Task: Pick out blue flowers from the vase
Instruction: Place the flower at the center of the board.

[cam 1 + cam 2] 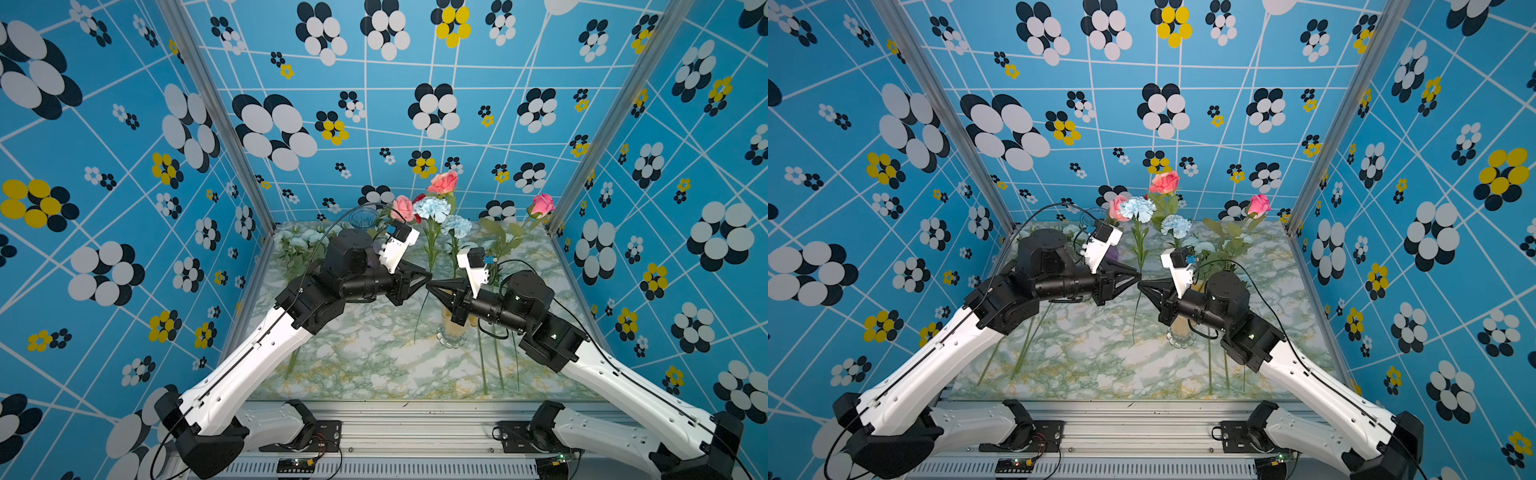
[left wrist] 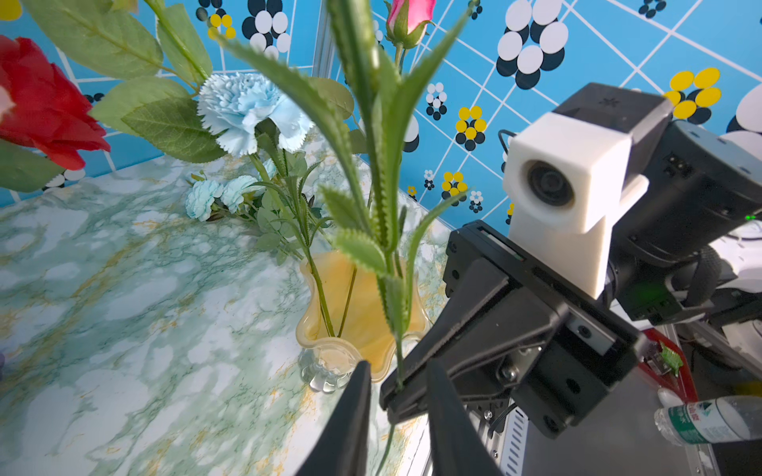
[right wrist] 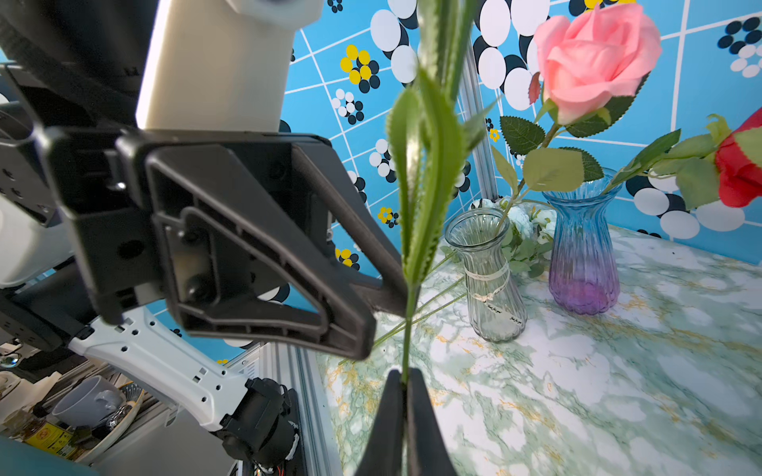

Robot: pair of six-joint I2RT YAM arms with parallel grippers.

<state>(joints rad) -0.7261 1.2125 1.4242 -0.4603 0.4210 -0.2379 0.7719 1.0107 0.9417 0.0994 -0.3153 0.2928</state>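
Beside the amber wavy-rimmed glass vase (image 2: 367, 317) the right gripper (image 3: 406, 377) pinches the stem of a pale blue fabric carnation (image 1: 432, 208), apparently free of it, the left gripper (image 2: 398, 366) with jaws parted around that stem; a second blue carnation (image 1: 456, 226) stands inside the vase, other blue blooms (image 2: 206, 200) lie beyond.

A marbled green-and-white surface (image 1: 374, 365), veined with gold, lies under bright, even light. Behind it and on both its sides rise blue walls (image 1: 374, 104) printed with white lines and black, white and yellow blossoms. Aluminium posts (image 1: 216, 104) stand at its far corners, and a ribbed metal rail (image 1: 415, 432) borders its near edge.
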